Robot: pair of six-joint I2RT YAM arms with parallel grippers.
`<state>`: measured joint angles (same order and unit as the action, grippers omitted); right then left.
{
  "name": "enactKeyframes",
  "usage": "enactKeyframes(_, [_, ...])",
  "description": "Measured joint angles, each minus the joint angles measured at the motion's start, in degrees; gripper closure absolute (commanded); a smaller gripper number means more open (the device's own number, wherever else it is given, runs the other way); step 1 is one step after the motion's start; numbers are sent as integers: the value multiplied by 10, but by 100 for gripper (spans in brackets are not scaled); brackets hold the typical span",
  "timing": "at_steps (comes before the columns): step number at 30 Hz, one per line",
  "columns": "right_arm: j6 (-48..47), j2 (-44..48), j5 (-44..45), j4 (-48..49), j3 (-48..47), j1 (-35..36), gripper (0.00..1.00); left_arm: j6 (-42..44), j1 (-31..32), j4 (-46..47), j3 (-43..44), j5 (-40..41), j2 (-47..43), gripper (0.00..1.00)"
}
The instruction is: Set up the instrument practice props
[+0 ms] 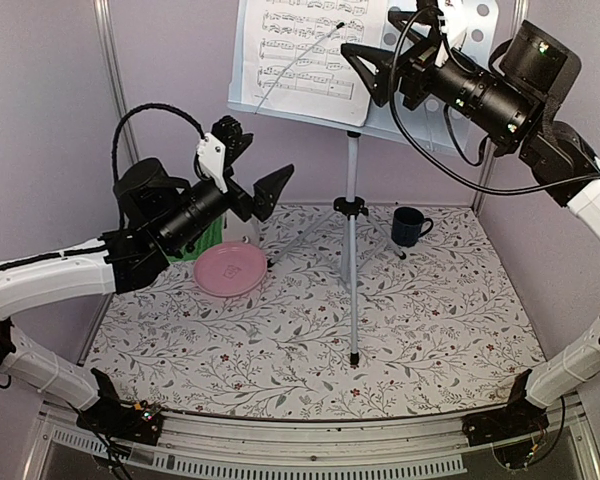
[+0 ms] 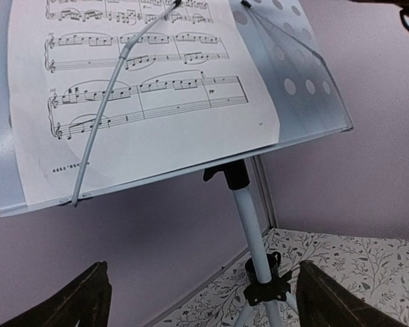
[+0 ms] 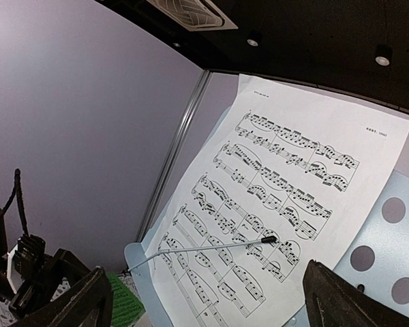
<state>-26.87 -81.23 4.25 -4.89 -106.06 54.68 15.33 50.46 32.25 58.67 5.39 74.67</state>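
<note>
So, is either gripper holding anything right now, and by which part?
Nothing is held: the left gripper and right gripper are both open and empty.

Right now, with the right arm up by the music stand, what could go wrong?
The open right end effector looks close to the desk of the stand; a nudge could tip it on its thin tripod. The sheet is pinned only by a thin wire, so brushing it might slide it off. The mug sits near a tripod leg and could get knocked if the stand shifts.
</note>
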Motion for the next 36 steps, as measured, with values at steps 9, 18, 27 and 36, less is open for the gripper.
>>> enactKeyframes(9, [31, 41, -2, -29, 45, 0, 1, -30, -7, 3, -47, -15, -39, 6])
enactKeyframes(18, [63, 44, -80, -83, 101, 0, 1, -116, -76, 16, -114, -45, -49, 8])
enactKeyframes(27, [94, 46, -150, -116, 188, 0, 1, -223, -189, 10, -138, -82, -49, 9])
enactKeyframes(36, [125, 43, -188, -101, 263, 0, 1, -359, -341, -90, -125, -64, -8, 6])
